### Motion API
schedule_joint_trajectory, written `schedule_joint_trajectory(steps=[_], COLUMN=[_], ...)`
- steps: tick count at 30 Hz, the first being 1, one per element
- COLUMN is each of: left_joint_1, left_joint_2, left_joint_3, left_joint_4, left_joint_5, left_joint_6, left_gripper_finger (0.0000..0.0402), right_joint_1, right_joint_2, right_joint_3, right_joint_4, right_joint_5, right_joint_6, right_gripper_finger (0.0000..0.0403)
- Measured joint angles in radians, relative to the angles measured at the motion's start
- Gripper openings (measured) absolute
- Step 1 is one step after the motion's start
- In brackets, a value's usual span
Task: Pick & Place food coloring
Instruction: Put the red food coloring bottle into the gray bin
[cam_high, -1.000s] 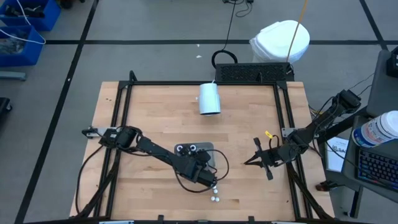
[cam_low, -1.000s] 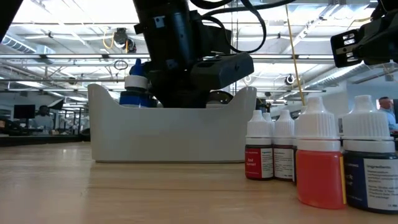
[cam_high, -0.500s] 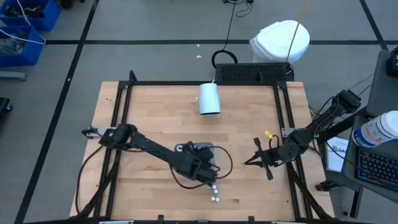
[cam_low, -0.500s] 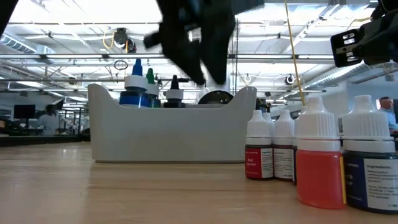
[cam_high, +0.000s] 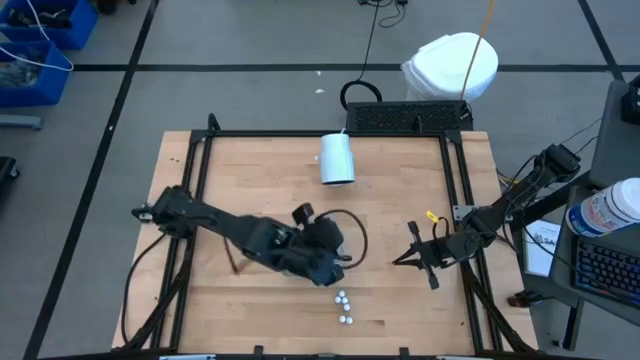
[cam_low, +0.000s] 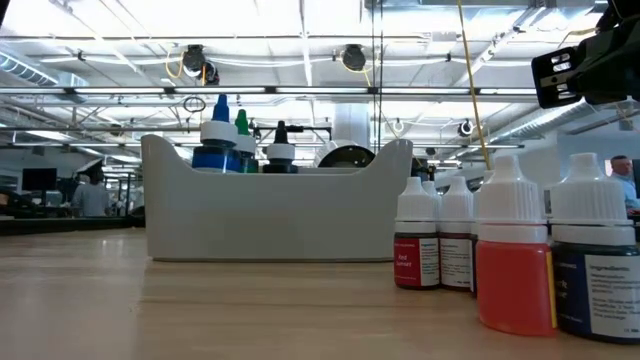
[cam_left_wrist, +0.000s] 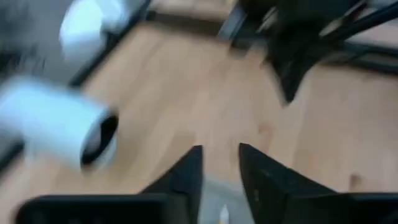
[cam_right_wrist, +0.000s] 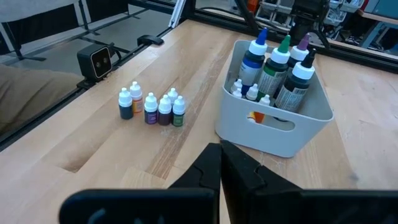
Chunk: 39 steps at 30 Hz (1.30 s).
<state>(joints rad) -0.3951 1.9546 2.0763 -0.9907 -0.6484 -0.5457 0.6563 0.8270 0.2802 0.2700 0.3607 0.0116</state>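
The food coloring bottles show in two groups. Several small white-capped ones (cam_right_wrist: 152, 109) stand on the table near its near edge (cam_high: 343, 308), close before the low camera (cam_low: 510, 250). Taller ones with coloured tips (cam_right_wrist: 277, 68) stand in a grey bin (cam_low: 275, 215). My left gripper (cam_left_wrist: 221, 165) hangs open and empty above that bin (cam_high: 325, 240) and hides most of it from above. My right gripper (cam_right_wrist: 221, 163) is shut and waits low to the right of the bin (cam_high: 397, 262).
A white cylinder cup (cam_high: 337, 158) lies on its side near the table's far edge and also shows in the left wrist view (cam_left_wrist: 56, 124). A black frame (cam_high: 330, 133) runs round the wooden table. Bare wood lies between the bin and the cup.
My left gripper has risen out of the grey bin and gone up out of the low view. With it gone, the bottles standing in the bin show. The right arm has kept still.
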Motion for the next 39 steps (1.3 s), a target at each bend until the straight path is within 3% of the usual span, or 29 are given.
schedule_joint_trajectory(steps=[6, 11, 14, 22, 26, 29, 33, 36, 39], left_joint_1=[0.018, 0.021, 0.021, -0.043, -0.131, -0.207, -0.285, -0.322, -0.342], left_joint_2=[-0.028, -0.029, -0.029, -0.092, -0.17, -0.265, -0.409, -0.542, -0.694], left_joint_3=[0.148, 0.241, 0.259, 0.257, 0.236, 0.146, -0.085, -0.345, -0.673], left_joint_4=[0.094, 0.123, 0.104, -0.289, -0.329, -0.266, -0.134, 0.045, 0.383], left_joint_5=[0.027, 0.08, 0.083, 0.124, 0.059, -0.008, -0.07, -0.081, -0.034], left_joint_6=[0.45, 0.76, 0.769, 0.506, 0.477, 0.48, 0.495, 0.541, 0.679], left_gripper_finger=[0.0013, 0.002, 0.0033, 0.0006, 0.0004, 0.0004, 0.0003, 0.0002, 0.0003], right_joint_1=[0.0, 0.0, 0.0, 0.0, 0.0, 0.0, 0.0, 0.0, 0.0], right_joint_2=[0.001, 0.008, 0.008, 0.008, 0.008, 0.008, 0.008, 0.008, 0.008], right_joint_3=[0.0, 0.0, 0.0, 0.0, 0.0, 0.0, 0.0, 0.0, 0.0], right_joint_4=[0.002, 0.001, 0.005, 0.018, 0.017, 0.017, 0.017, 0.017, 0.017], right_joint_5=[0.0, 0.001, 0.001, 0.001, 0.001, -0.001, -0.004, -0.002, 0.001], right_joint_6=[0.003, 0.043, 0.059, 0.056, 0.056, 0.057, 0.078, 0.077, 0.074], right_gripper_finger=[0.0, 0.0, 0.0, 0.0, 0.0, 0.0, 0.0, 0.0, 0.0])
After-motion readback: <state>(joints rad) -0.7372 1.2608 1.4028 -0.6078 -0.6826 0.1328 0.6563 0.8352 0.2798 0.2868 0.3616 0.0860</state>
